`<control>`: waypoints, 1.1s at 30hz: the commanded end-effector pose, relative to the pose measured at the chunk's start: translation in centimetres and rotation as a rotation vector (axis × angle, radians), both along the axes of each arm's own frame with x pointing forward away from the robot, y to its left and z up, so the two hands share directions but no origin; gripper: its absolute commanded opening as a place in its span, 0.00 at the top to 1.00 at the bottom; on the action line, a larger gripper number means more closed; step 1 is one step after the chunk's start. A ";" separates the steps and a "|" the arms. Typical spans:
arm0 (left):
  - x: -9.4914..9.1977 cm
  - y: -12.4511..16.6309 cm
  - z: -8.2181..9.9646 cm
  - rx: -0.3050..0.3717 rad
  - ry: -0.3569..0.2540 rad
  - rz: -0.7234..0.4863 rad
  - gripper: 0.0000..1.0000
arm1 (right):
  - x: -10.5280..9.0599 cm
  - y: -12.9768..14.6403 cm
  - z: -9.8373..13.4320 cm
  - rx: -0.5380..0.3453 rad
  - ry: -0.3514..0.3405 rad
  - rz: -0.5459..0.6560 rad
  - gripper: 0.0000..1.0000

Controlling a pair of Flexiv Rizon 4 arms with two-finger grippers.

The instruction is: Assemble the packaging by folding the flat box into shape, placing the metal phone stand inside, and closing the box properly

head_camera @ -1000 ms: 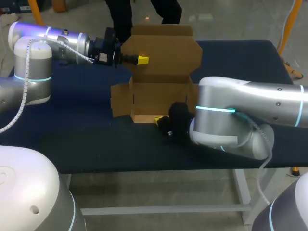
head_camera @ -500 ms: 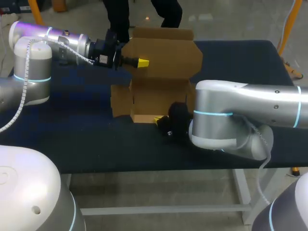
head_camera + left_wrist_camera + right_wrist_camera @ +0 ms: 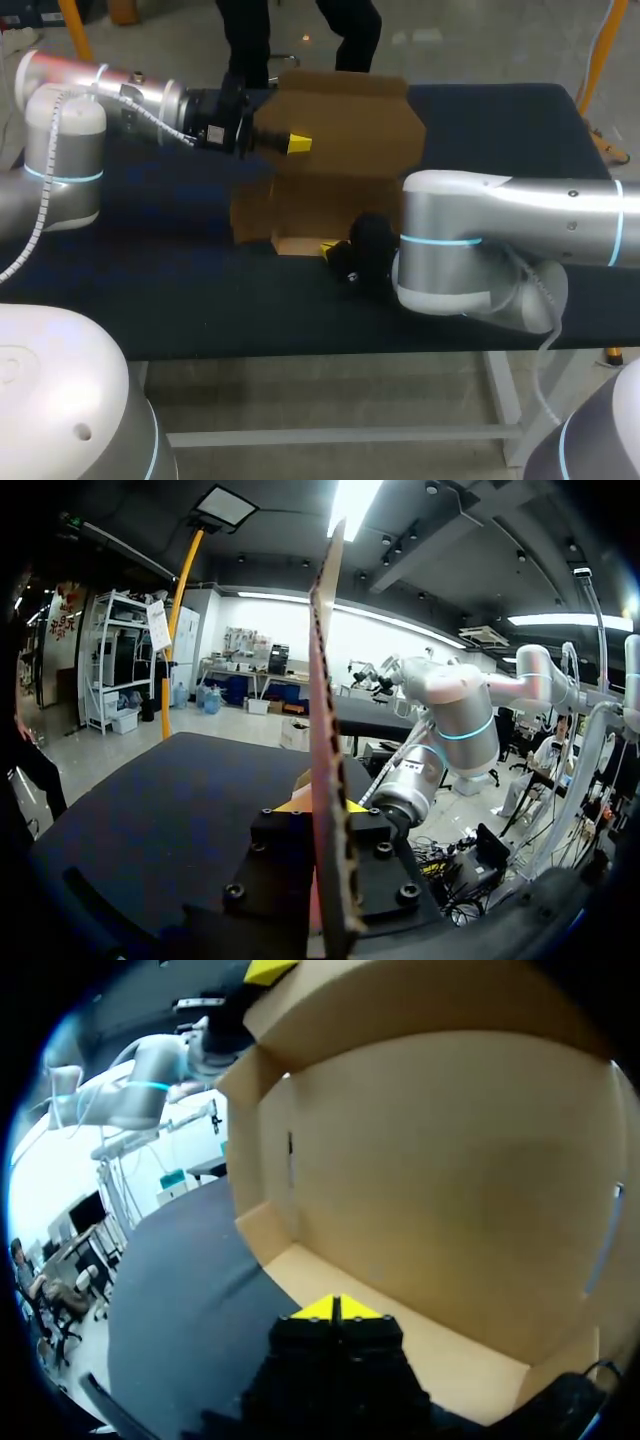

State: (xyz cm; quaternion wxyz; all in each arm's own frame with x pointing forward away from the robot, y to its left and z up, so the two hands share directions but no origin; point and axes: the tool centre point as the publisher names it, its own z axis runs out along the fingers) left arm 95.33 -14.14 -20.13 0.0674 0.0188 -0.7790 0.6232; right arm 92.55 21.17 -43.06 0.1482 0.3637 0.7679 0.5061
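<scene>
Over the last second the lid [image 3: 345, 120] of the box [image 3: 300, 210] has tipped forward and sunk toward the opening. The left pincer [image 3: 298, 144] draws it and has dropped a little with it, while the right pincer [image 3: 328, 247] has stayed at the box's near side. The box stands folded into shape mid-bench [image 3: 150, 290], toward the far edge. The left pincer is clamped on the lid, the cardboard pinched edge-on between its tips. The right pincer's tips meet with nothing between them, over the near edge of the box floor. No view shows the metal phone stand, so I cannot tell whether it is inside. I judge the folding done and the closing under way, with the lid still to be tucked in.
</scene>
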 end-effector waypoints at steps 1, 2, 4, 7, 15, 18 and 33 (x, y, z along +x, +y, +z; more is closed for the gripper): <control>-1.5 -0.1 0.0 -0.001 -0.014 0.015 1.00 | 0.3 0.5 -0.9 -0.002 -0.001 -0.005 1.00; -1.7 -0.1 -0.1 -0.002 -0.017 0.014 1.00 | 0.3 0.5 -0.9 -0.002 -0.001 -0.005 1.00; -2.1 -0.1 -0.2 -0.007 -0.022 0.010 1.00 | 0.3 0.5 -0.9 -0.002 -0.001 -0.005 1.00; -2.4 -0.1 -0.6 -0.015 -0.022 0.006 1.00 | 0.3 0.5 -0.9 -0.002 -0.001 -0.005 1.00; -3.1 0.0 -1.3 -0.031 -0.026 -0.009 1.00 | 0.3 0.5 -0.9 -0.002 -0.001 -0.005 1.00; -3.3 0.0 -1.4 -0.035 -0.028 -0.011 1.00 | 0.3 0.5 -0.9 -0.002 -0.001 -0.005 1.00; -4.0 0.4 -2.1 -0.054 -0.040 -0.024 1.00 | 0.3 0.5 -0.9 -0.002 -0.001 -0.005 1.00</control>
